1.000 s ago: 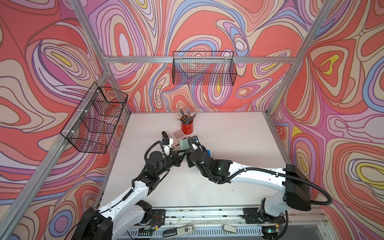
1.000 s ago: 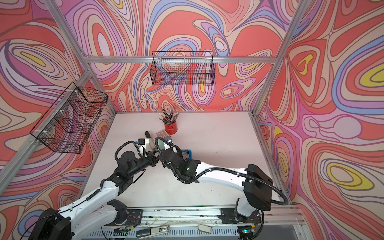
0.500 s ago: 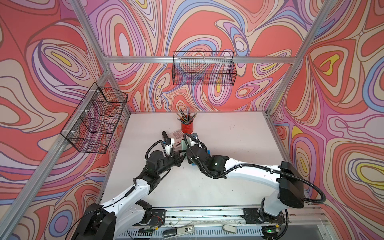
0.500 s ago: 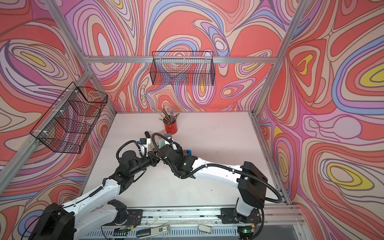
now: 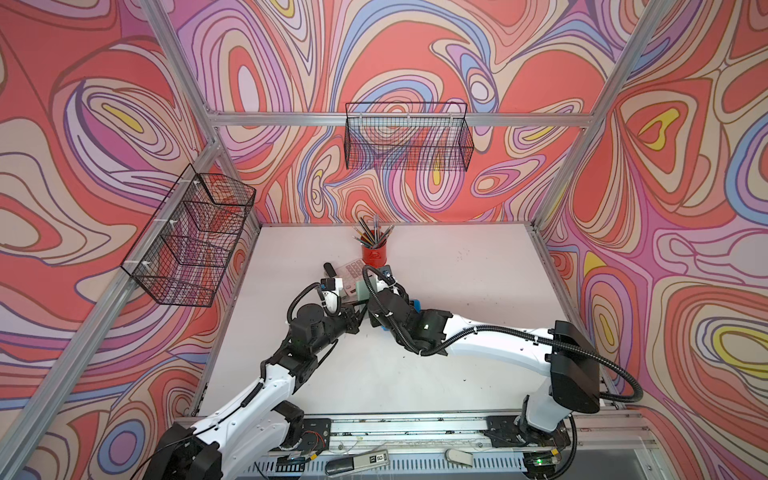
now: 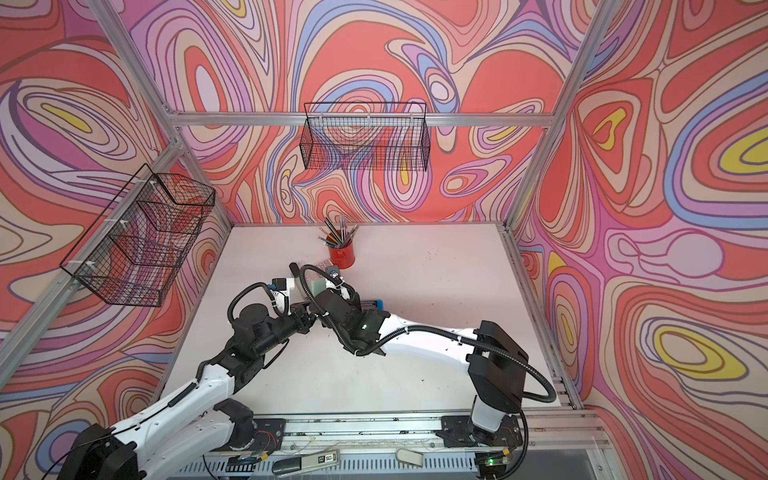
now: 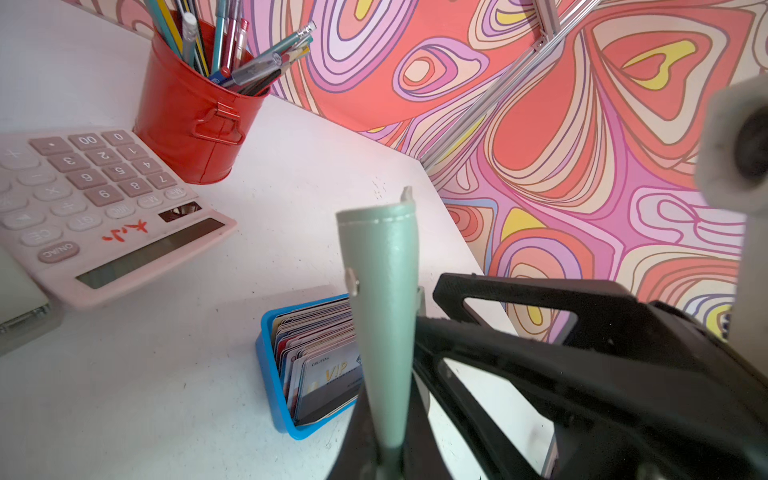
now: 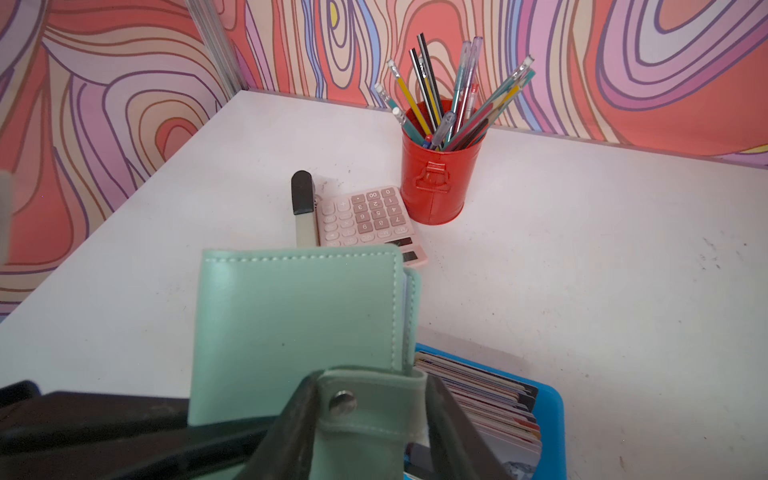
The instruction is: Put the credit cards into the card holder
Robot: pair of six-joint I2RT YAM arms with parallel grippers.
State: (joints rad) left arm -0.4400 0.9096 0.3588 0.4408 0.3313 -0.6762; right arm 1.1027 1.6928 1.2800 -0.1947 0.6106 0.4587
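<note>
both arms reach in from the rail at the near edge of the white worktop (image 5: 457, 291) and meet just left of its middle. the left arm rises with a bent elbow and points its wrist towards the right. the right arm lies long and low across the worktop, its wrist turned up towards the back wall.

the left gripper (image 7: 386, 453) has its jaws together, clamped on the lower edge of the pale sage-green leather-like card holder (image 7: 380, 291). it holds the card holder closed, on edge and clear of the worktop.

in the right wrist view the right gripper (image 8: 370, 386) has its jaws apart, one on each side of the card holder's tab and its metal snap button. they sit close against the tab's edges, but whether they pinch it cannot be told.

the thin plastic credit cards (image 7: 320, 353) stand packed on edge in the bright blue rectangular plastic tray (image 7: 266, 365), which rests on the worktop just beneath the card holder.

farther back are a pale pink calculator (image 8: 365, 216) and, just beside it, a red metal tin of pens and pencils (image 8: 432, 187).
</note>
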